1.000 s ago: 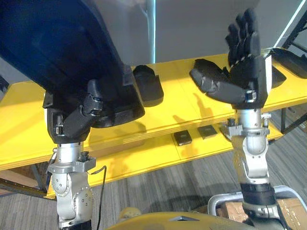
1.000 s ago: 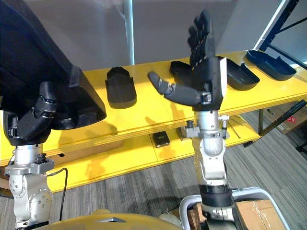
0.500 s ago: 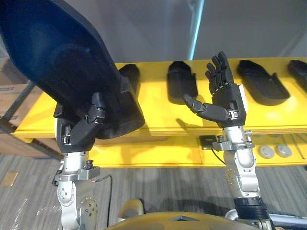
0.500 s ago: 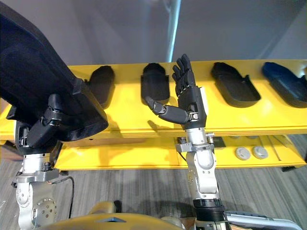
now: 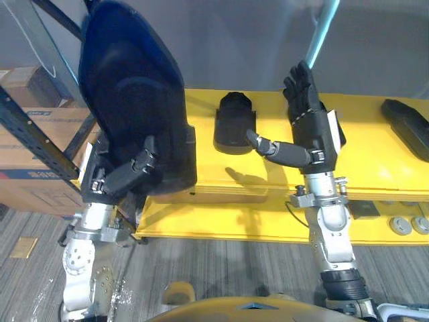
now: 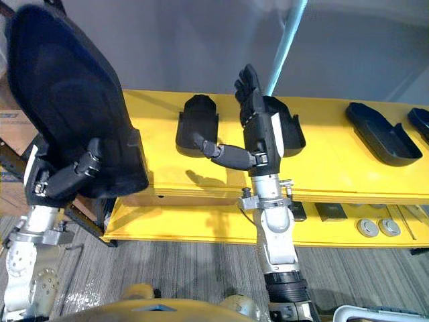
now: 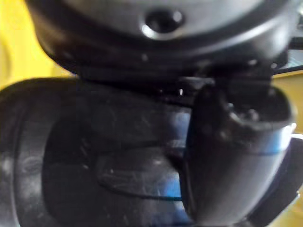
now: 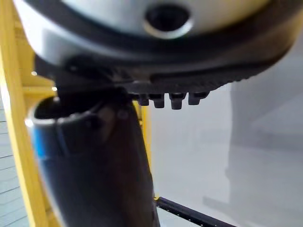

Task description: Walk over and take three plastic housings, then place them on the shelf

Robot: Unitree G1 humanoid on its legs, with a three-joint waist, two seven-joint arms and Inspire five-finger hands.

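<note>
Our left forearm rises at the left, its hand (image 5: 124, 176) curled round a large black plastic housing (image 5: 131, 100). Our right forearm stands upright, its hand (image 6: 258, 134) empty, fingers straight up, thumb stretched leftward.
</note>
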